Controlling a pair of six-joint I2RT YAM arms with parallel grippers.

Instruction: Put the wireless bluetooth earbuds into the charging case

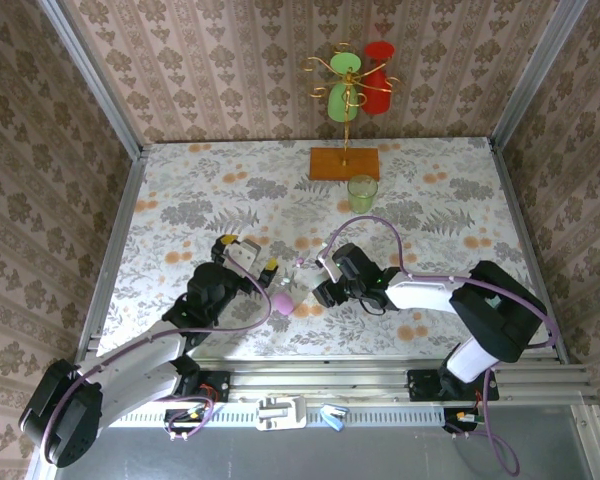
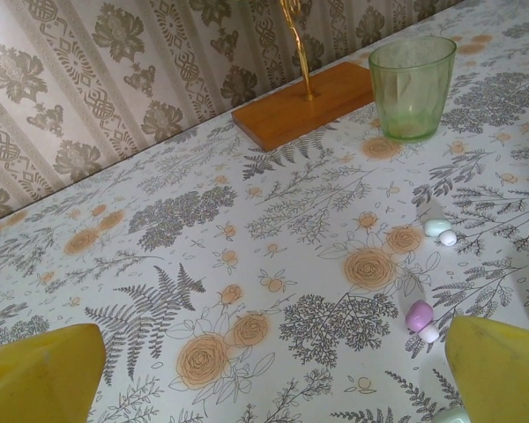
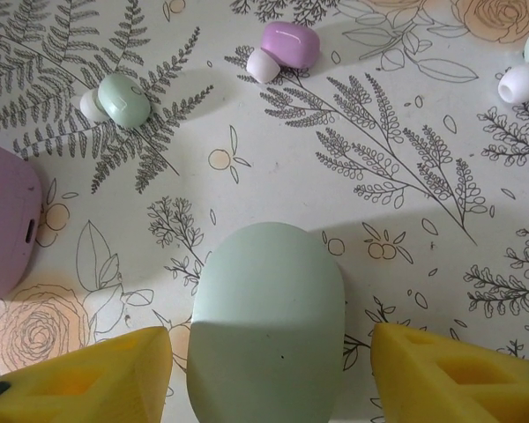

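A pale green charging case [image 3: 269,326] lies shut on the flowered table, between the yellow fingers of my right gripper [image 3: 269,352]. The jaws stand open around it, with a narrow gap on each side. A purple case [image 3: 4,220] lies just to its left. Beyond them lie loose earbuds: a green one [image 3: 119,99], a purple one [image 3: 285,48] and another at the right edge [image 3: 522,81]. My left gripper [image 2: 273,370] hovers wide open over bare table, with a purple earbud [image 2: 420,319] and a green earbud [image 2: 439,229] near its right finger. In the top view the two grippers [image 1: 248,253] [image 1: 310,285] face each other at mid-table.
A green glass [image 2: 412,86] stands at the back beside the wooden base [image 2: 304,104] of a gold cup stand [image 1: 350,90] hung with green and red cups. Patterned walls close in the table on three sides.
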